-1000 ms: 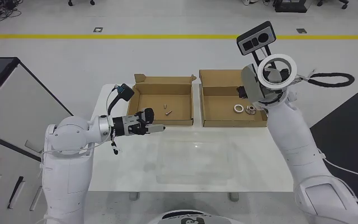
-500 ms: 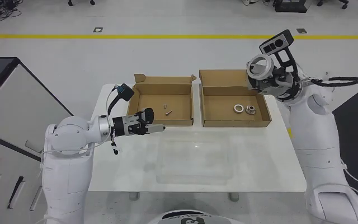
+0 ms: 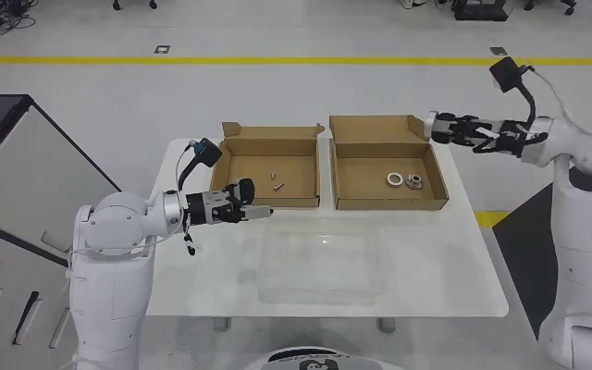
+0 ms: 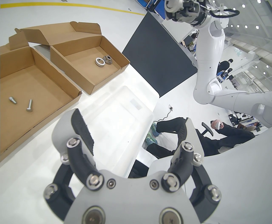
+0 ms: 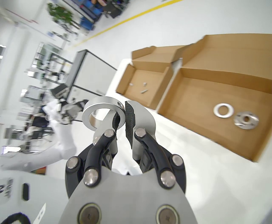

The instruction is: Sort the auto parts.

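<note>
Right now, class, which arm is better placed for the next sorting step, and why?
Right: the right gripper holds a metal ring near the box of ring parts; the left gripper is open, empty.

A pale grey floor (image 3: 277,92) spreads out ahead of both claws. A yellow line (image 3: 277,60) crosses it well beyond the left claw (image 3: 264,212) and the right claw (image 3: 437,128). The white desk (image 3: 444,268) lies under the left claw. A dark panel stands behind and below the right claw, beside the desk. A grey cabinet (image 3: 37,157) stands behind the left claw. Ceiling lights (image 4: 245,26) dot the hall, and shelving (image 5: 40,59) and a plant (image 5: 56,9) line its far side.
</note>
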